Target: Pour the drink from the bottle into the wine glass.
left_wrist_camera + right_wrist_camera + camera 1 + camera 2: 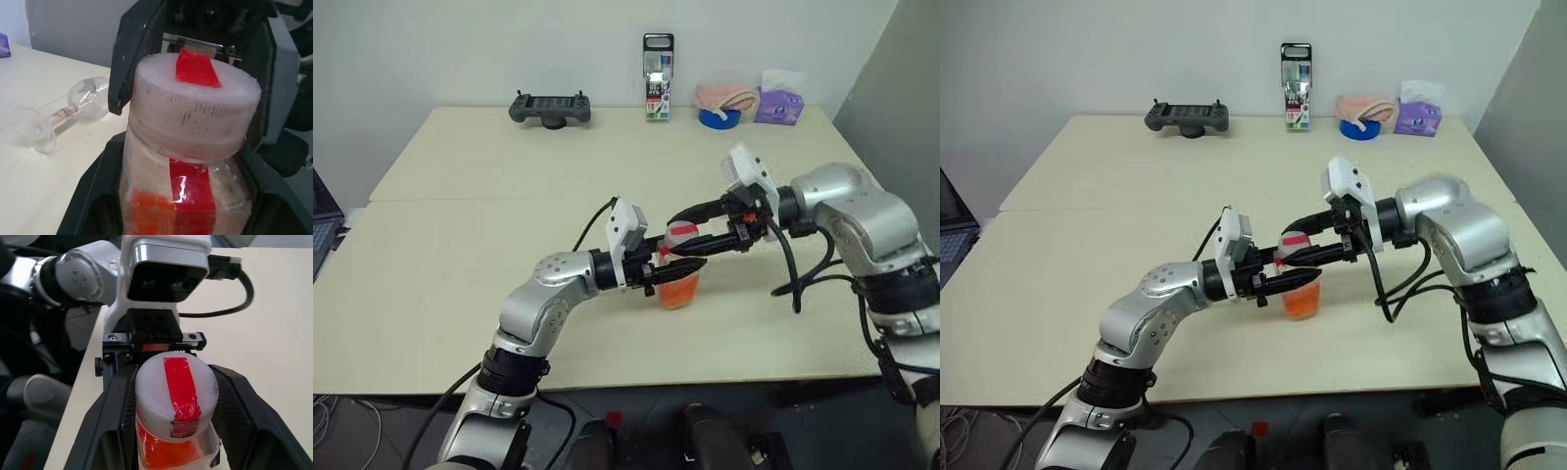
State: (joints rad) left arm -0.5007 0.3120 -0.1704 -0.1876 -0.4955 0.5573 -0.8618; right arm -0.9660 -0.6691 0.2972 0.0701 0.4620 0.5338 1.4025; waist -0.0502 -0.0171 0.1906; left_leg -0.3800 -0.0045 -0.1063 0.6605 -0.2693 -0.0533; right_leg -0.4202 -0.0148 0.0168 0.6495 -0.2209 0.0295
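Note:
The bottle [677,284] is a small clear plastic one held upright just above the table [460,255], and the orange-red drink [1300,299] fills its lower part. My left gripper [690,264] comes in level from the left and is shut on the bottle's body. My right gripper [681,235] reaches in from the right. Its fingers [107,416] are closed on either side of the pale cap [176,391] with the red band. The wine glass [63,115] lies on its side on the table beyond the bottle, seen in the left wrist view.
Along the table's far edge stand a black handheld controller [549,108], a tall marker pack [657,78], a blue tape roll [719,117], a pink cloth [724,96] and a purple tissue pack [778,106]. A laptop corner [323,235] shows at the far left.

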